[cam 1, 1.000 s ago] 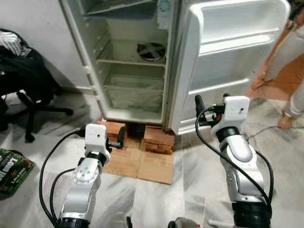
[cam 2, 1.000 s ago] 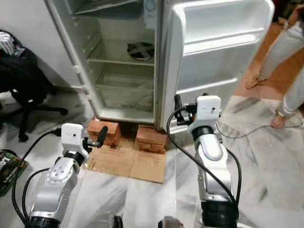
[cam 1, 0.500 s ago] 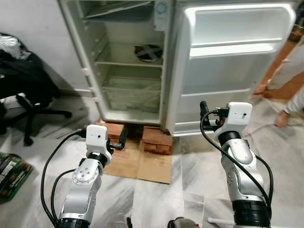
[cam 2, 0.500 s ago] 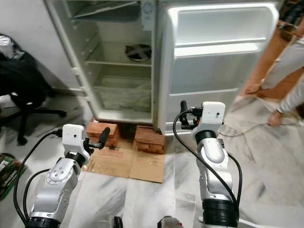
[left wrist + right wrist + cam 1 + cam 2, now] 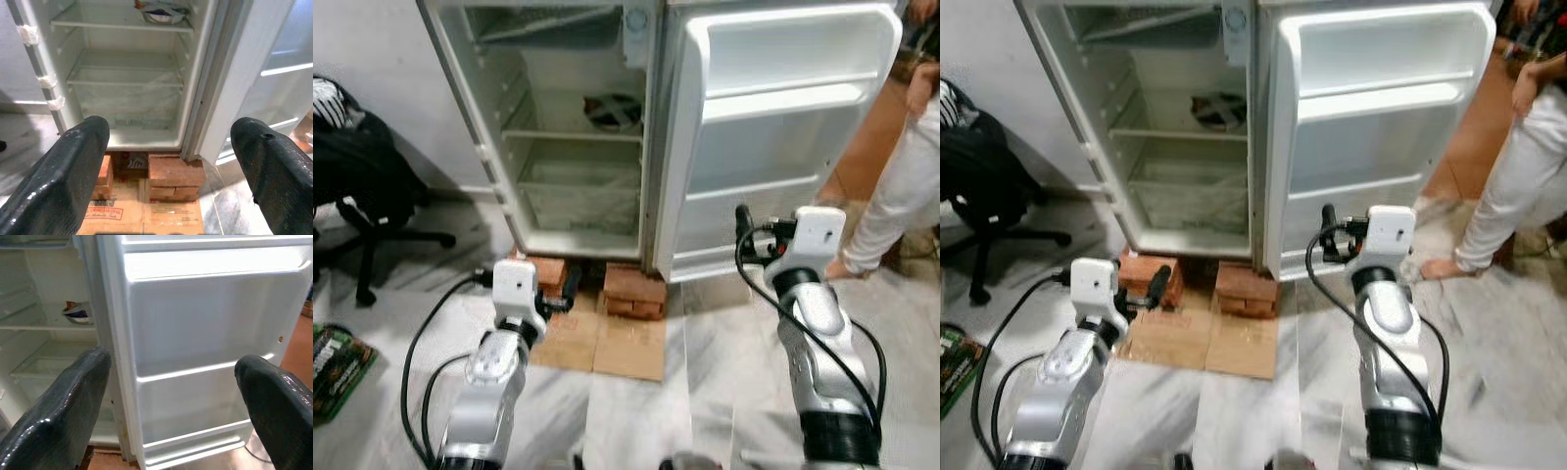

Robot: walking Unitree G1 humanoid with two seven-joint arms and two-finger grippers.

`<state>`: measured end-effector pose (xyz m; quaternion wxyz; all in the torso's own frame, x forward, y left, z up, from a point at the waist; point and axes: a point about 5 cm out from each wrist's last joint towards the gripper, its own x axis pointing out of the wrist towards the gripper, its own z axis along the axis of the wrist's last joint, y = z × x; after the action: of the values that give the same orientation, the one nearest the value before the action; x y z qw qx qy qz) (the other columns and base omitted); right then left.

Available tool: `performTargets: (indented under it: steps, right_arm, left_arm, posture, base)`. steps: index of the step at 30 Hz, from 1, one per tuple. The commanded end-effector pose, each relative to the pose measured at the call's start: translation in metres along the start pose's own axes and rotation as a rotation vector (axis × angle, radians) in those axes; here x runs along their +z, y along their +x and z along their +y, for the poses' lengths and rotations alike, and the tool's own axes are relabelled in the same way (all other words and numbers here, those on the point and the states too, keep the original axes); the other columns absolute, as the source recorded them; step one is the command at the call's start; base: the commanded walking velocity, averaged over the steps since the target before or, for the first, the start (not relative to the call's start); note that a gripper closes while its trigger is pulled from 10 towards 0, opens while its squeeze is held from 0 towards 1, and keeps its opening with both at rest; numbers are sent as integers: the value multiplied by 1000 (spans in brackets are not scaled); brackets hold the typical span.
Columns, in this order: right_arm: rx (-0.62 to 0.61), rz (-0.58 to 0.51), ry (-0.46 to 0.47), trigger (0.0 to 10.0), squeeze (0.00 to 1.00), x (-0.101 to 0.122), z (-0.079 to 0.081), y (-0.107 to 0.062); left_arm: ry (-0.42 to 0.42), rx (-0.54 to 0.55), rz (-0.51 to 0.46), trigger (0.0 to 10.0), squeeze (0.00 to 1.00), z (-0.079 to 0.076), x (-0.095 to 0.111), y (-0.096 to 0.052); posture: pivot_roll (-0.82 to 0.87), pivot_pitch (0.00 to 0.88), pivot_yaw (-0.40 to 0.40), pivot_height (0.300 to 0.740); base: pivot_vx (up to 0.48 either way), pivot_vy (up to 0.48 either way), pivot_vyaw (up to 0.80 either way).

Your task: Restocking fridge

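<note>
The white fridge (image 5: 570,206) stands open before me, its door (image 5: 783,137) swung out to the right with bare door shelves. Inside, a dish with a dark pattern (image 5: 614,111) sits on an upper shelf (image 5: 161,11); the lower shelves and the drawer hold nothing. My left gripper (image 5: 570,284) hangs low in front of the fridge's base, open and holding nothing (image 5: 168,132). My right gripper (image 5: 741,227) is raised in front of the door's lower part, open and holding nothing (image 5: 173,362).
The fridge rests on red bricks (image 5: 631,291), with flattened cardboard (image 5: 626,345) on the marble floor before them. A black office chair (image 5: 362,186) stands at the left, a green package (image 5: 333,357) lies on the floor. A person in white trousers (image 5: 896,196) stands close at the right.
The camera has shifted a little. The person at the right has stepped closer beside the door. Both arms hold the same pose, grippers still open.
</note>
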<state>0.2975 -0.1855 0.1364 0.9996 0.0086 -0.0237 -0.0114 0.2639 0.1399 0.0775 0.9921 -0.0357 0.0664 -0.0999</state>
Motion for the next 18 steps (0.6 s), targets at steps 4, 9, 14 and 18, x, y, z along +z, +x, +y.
performTargets:
  steps: [4,9,14,18]
  right_arm:
    - [17,19,11,10000,0,-4,3,0]
    - [23,20,7,10000,0,-4,4,1]
    - [26,20,6,10000,0,-4,4,2]
    - [26,20,6,10000,0,-4,4,2]
  left_arm:
    - [12,21,-7,10000,0,6,4,-1]
    - [20,21,-7,10000,0,6,4,-3]
    - [29,29,-7,10000,0,7,4,-3]
    - [29,29,-7,10000,0,7,4,-3]
  posture:
    - [-17,105,38,740]
    - [-16,105,37,740]
    - [-10,99,36,740]
    - [-10,99,36,740]
  base:
    - [123,416,0]
    - [151,390,0]
    - [55,55,0]
    - [0,0,0]
